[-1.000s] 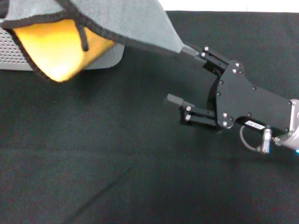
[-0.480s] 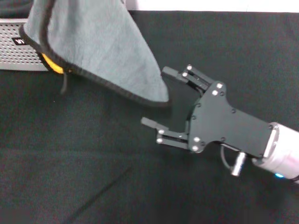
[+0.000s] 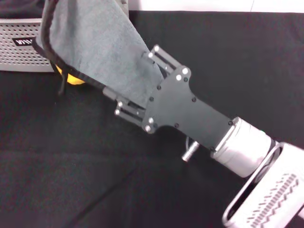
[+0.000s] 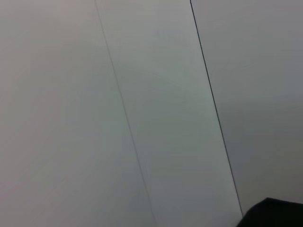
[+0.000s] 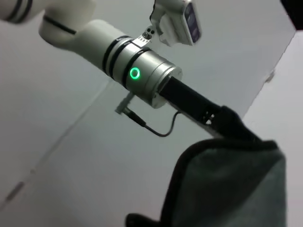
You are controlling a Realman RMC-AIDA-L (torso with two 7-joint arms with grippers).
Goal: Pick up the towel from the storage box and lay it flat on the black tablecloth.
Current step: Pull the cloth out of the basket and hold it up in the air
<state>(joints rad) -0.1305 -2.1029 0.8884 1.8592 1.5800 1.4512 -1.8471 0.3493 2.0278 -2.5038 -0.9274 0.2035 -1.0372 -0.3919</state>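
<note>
Towel (image 3: 102, 52) hangs grey-face out, black-edged, yellow peeking below; right gripper (image 3: 133, 88) open around its lower corner.

A towel (image 3: 102, 50) hangs above the black tablecloth (image 3: 71, 166), its grey face outward and a sliver of yellow-orange showing beneath its black stitched edge. The right gripper (image 3: 135, 83) reaches in from the lower right, its fingers (image 3: 154, 53) set on either side of the towel's lower corner. The storage box (image 3: 21, 50), light grey and perforated, sits at the upper left behind the cloth.
</note>
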